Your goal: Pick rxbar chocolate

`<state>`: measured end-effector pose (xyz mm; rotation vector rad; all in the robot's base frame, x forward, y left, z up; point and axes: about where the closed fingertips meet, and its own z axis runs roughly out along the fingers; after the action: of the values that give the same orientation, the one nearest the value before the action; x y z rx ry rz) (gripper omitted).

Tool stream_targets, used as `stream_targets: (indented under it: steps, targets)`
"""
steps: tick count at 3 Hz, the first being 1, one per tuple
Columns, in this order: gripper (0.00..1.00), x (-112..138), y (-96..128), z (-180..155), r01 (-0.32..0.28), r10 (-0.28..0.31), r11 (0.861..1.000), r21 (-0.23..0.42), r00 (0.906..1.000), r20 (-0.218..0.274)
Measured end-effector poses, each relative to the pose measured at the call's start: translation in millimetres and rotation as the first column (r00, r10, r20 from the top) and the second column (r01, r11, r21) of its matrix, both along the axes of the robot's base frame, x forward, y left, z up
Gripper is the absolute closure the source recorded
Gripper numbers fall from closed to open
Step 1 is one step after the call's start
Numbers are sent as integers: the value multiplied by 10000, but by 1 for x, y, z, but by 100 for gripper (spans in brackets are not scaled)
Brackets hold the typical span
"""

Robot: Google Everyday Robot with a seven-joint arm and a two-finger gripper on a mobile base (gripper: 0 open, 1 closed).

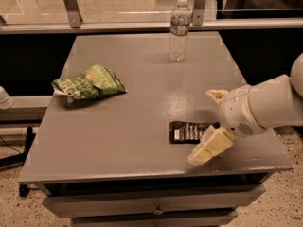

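Note:
The rxbar chocolate [188, 131] is a flat black bar with white text. It lies on the grey table [123, 141] near the front right. My gripper [208, 126] is open at the bar's right end. One cream finger [216, 95] is behind the bar and the other [207, 149] is in front of it, near the table's front edge. The bar's right end is hidden behind the gripper's front finger. I cannot tell whether the fingers touch the bar.
A green snack bag [88, 82] lies at the table's left. A clear water bottle [178, 30] stands at the back centre. A metal railing [118, 25] runs behind the table. A drawer front [156, 207] sits under the table's front edge.

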<state>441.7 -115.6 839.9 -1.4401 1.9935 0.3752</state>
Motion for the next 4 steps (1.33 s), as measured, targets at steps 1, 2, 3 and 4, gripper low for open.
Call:
stream_targets:
  steps: [1, 2, 3, 4]
  targets:
    - [17, 1, -4, -13, 126, -127, 9999, -94, 9998, -121]
    - [42, 4, -8, -18, 276, -280, 9995, -171, 9993, -233]
    - [64, 11, -13, -15, 439, -447, 9987, -272, 9986, -297]
    - [88, 18, -19, -7, 613, -625, 9976, -332, 9974, -355]
